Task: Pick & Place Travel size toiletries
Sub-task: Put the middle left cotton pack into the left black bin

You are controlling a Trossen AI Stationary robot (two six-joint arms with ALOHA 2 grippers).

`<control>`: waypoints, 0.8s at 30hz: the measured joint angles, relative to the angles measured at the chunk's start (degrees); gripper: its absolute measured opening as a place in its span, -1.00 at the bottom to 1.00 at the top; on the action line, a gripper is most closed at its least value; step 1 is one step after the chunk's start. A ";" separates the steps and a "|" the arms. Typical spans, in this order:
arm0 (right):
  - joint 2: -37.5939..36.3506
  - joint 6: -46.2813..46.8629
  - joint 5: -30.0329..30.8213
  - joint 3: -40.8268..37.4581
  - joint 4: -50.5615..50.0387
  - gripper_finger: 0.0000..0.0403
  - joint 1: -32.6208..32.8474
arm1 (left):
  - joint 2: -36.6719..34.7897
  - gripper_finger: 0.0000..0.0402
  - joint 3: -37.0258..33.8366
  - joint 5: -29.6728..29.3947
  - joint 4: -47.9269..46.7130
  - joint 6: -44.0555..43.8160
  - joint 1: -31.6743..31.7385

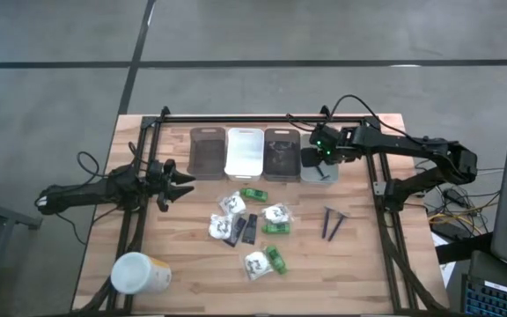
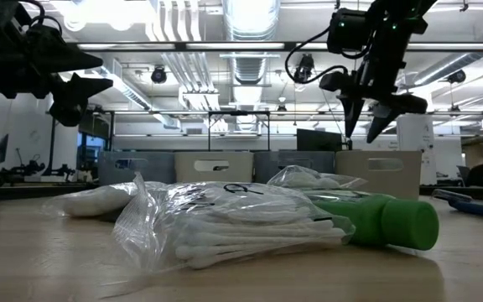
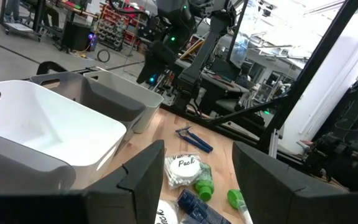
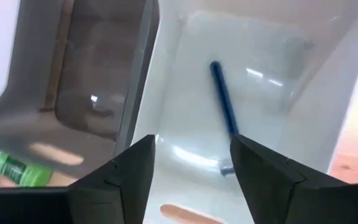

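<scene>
The right gripper [image 2: 367, 113] hangs over the rightmost bin [image 1: 318, 167] at the far side of the table, fingers parted and empty; a thin blue stick [image 4: 224, 106] lies loose on that bin's floor just below. The left gripper [image 1: 176, 185] waits spread open, holding nothing, at the table's left. Most toiletries sit mid-table: white packets [image 1: 232, 205] in crinkly film, probably light, soft and slippery, best pinched across the middle. Green pieces [image 1: 253, 194] look rigid and rounded, so grip across the body. Two dark sticks [image 1: 333, 223] lie to the right, slim and stiff; take them mid-length, square across.
</scene>
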 joint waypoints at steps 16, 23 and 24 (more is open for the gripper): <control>-0.71 11.36 -9.59 0.00 -16.40 0.23 12.79 | 0.00 -0.03 0.00 0.00 -0.02 0.00 0.04; -0.81 23.96 -9.75 -0.02 -18.06 0.34 23.28 | 0.01 -0.03 0.00 0.00 -0.02 0.00 0.02; -0.81 25.80 -9.70 -0.02 -18.02 0.35 24.71 | 0.01 -0.03 0.00 0.00 -0.02 0.00 0.02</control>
